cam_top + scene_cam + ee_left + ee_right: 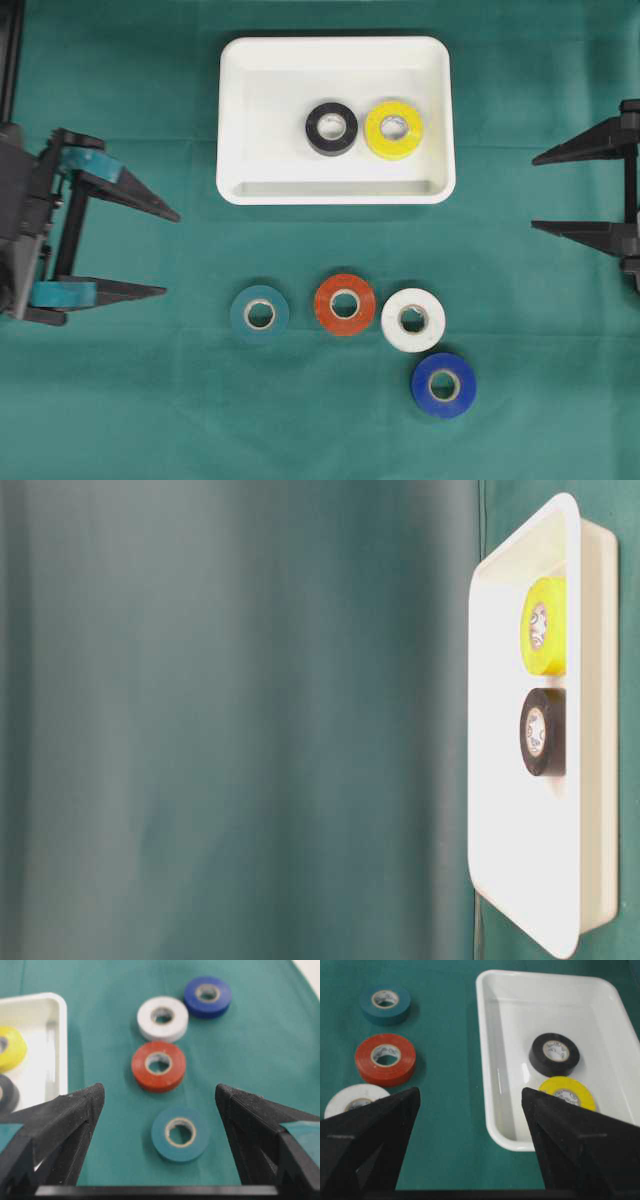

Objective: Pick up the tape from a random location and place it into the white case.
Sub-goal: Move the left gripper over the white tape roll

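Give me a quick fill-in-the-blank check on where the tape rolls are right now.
1. The white case holds the yellow roll and the ____ roll.
2. ____ rolls lie on the green cloth outside the case.
3. The roll lined up between the open left end effector jaws is ____.
4. The white roll is close to the orange-red roll and the ____ roll.

Missing words: black; four; teal; blue

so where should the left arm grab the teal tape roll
Across its outer rim, coming straight down from above. The teal tape roll lies flat on the cloth with bare cloth all round it; the red roll sits apart. The left gripper is open and empty, so one finger can go each side.
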### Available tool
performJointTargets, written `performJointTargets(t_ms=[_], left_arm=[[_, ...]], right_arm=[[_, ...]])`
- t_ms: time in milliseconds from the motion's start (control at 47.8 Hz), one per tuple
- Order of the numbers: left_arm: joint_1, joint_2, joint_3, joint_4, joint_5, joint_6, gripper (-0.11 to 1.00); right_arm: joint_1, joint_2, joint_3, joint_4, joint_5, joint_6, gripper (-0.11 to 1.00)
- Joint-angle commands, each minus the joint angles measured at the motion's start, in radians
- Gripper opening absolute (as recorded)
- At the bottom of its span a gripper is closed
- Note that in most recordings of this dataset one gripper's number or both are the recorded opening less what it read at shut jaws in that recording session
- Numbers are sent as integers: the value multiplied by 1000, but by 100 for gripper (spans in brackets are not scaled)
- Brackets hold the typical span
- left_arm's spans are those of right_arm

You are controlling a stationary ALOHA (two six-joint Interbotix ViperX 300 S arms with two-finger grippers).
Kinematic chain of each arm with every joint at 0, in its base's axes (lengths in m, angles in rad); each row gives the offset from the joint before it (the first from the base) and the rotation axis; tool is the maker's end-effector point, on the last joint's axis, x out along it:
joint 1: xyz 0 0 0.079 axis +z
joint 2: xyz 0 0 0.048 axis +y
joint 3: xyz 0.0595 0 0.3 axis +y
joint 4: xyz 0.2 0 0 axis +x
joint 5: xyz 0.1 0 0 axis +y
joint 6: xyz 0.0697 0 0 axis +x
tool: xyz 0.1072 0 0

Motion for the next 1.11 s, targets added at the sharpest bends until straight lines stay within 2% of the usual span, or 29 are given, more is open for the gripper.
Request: performJointTargets(t_ms=[0,209,397,837,1088], left_arm=[[-3,37,-48,-2,-34,0,97],[0,150,-123,-2,-112,0,97],[9,267,-215,-2,-137,0,97],[20,586,-575,0,-124,3,97],[17,715,-755,0,-83,3,97]], right_arm=[[-2,8,-20,-2,-8,0,82],[-2,8,-20,-2,-8,-3,82],[-2,8,-20,-2,-11,-3,82],[-2,8,-20,-2,-8,-2,82],[-2,9,-23,-2,-6,0,82]])
